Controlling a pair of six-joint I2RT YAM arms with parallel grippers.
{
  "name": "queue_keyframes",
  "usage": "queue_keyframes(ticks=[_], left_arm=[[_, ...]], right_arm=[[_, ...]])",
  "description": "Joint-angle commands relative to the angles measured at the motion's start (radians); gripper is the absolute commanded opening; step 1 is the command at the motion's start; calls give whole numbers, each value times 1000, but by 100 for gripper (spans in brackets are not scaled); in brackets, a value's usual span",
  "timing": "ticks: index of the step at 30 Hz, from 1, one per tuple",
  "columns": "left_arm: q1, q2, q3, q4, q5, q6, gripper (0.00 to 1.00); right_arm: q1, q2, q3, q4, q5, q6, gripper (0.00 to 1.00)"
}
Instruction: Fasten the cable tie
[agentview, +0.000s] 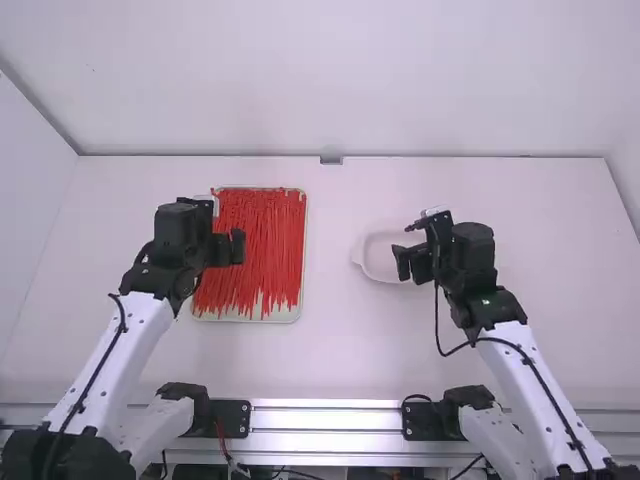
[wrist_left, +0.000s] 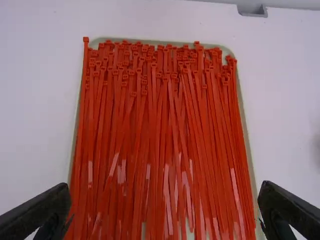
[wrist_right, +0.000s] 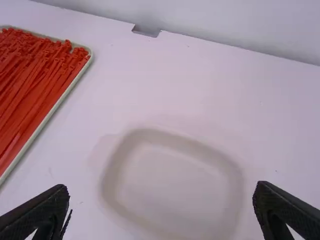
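Over pale rectangular tray (wrist_left: 241, 110), left gripper (wrist_left: 162, 212) hovers, jaws wide apart, with thin orange-red plastic cable ties (wrist_left: 160, 130) heaped below. Likewise spread, right gripper (wrist_right: 160, 210) hangs above shallow white plastic dish (wrist_right: 170, 175). Ties look light, springy, slick, so pinch one mid-strap at pile edge.

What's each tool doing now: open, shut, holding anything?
Left tool: open, empty, over the red cable ties.
Right tool: open, empty, near the white dish.
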Motion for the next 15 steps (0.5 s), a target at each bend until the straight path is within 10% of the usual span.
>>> queue_keyframes(ticks=[1, 15], left_arm=[[-9, 4, 32, -3, 11, -16, 99], [-9, 4, 32, 7, 12, -27, 99]], right_arm=[[2, 6, 39, 6, -6, 7, 99], [1, 6, 39, 5, -4, 7, 99]])
